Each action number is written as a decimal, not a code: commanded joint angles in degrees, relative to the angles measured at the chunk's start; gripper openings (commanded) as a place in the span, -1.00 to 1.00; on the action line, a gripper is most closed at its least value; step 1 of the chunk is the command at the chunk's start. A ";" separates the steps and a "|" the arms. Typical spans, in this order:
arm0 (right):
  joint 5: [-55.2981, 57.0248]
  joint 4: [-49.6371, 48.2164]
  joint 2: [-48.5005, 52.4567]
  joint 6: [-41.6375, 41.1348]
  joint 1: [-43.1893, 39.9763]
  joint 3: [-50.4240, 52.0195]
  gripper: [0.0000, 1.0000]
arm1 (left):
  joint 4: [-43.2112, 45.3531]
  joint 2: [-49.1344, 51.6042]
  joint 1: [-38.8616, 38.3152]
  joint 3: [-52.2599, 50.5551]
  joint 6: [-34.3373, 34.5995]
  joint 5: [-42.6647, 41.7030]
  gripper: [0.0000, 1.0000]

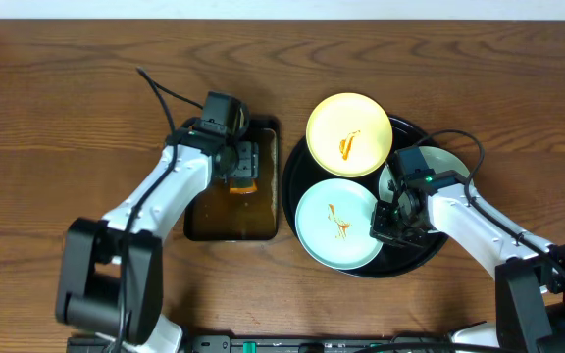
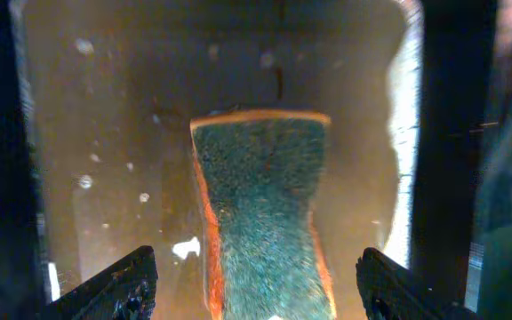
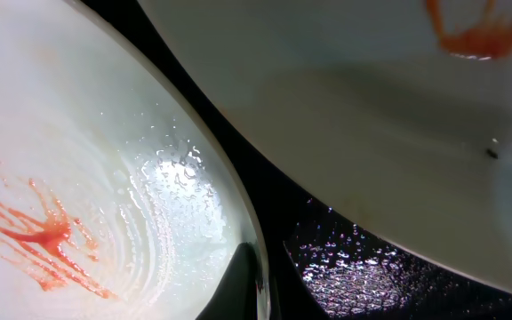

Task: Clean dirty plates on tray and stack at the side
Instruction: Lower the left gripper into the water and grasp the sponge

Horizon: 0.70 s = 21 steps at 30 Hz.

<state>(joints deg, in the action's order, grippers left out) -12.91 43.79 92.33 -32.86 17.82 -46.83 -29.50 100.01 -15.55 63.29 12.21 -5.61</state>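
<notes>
The black tray (image 1: 415,263) holds three plates. A pale yellow plate (image 1: 349,134) with an orange smear lies at its back. A mint-blue plate (image 1: 338,224) with an orange smear lies at its front left, and it also shows in the right wrist view (image 3: 78,178). A second mint-blue plate (image 1: 442,159) is partly hidden under my right arm. My right gripper (image 1: 390,221) (image 3: 260,289) is closed over the front plate's right rim, with one finger on its inner side. Another pale smeared plate (image 3: 372,116) lies close beside it. My left gripper (image 1: 241,162) (image 2: 260,284) is open and straddles a sponge without touching it.
A dark rectangular pan (image 1: 209,224) with wet brownish liquid stands left of the tray. The green sponge with orange edges (image 2: 260,196) lies in it. Wet droplets cover the tray floor (image 3: 363,267) between the plates. Bare wood table lies all around.
</notes>
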 commanded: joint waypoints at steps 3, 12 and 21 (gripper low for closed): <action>0.61 -0.44 0.61 0.11 0.70 0.50 -0.98 | 0.55 4.61 -0.28 0.68 0.98 1.11 0.35; 0.61 -0.42 0.61 0.11 0.70 0.50 -0.97 | 1.44 5.31 -0.28 0.70 0.98 1.14 0.14; 0.61 -0.33 0.61 0.11 0.70 0.50 -0.97 | 2.69 4.66 -0.28 0.90 2.80 1.11 0.15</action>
<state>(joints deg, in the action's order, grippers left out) -13.13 43.27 92.33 -32.86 17.82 -46.83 -26.87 105.45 -15.86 63.29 13.52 -5.61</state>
